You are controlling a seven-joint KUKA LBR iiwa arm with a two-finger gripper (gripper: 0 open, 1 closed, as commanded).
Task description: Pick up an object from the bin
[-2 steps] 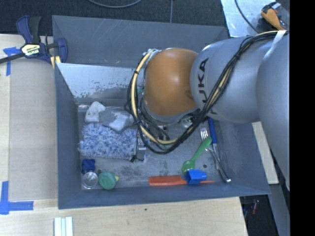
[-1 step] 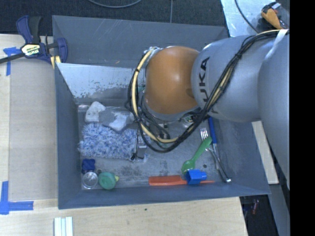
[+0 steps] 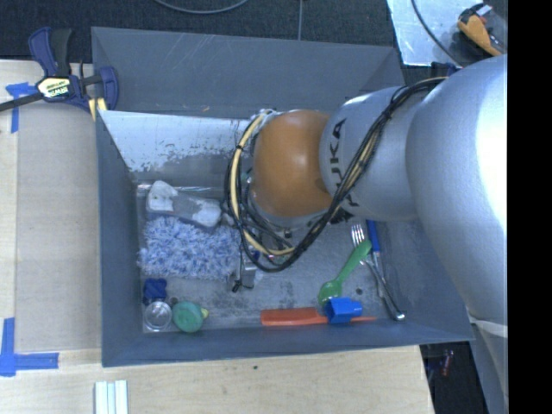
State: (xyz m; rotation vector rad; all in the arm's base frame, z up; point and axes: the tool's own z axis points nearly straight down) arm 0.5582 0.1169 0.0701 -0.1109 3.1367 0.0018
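Starting at the left wall of the bin [image 3: 116,257], a white plastic piece [image 3: 159,197] lies toward the far corner, and a blue-and-white knitted cloth [image 3: 185,248] is spread just in front of it; along the near wall sit a small blue thing [image 3: 155,289], a clear cup [image 3: 157,316] and a green ball [image 3: 188,317]; the gripper [image 3: 244,279] hangs low at the cloth's right edge, beneath the arm's orange cover [image 3: 289,162] and cables; I cannot tell whether it is open or closed, and nothing shows in its grasp; the cloth is the nearest candidate, yet the gripper looks to be beside it rather than over it, so closing there may catch only a loose fringe or bare floor; soft fabric could also slip free on the lift, or drag the white piece with it; further right lie an orange stick [image 3: 293,317], a blue block [image 3: 345,309], a green spoon [image 3: 348,270] and a metal utensil [image 3: 385,293], all well apart from the gripper; the bulky wrist hides the contact point, so a miss would be hard to spot
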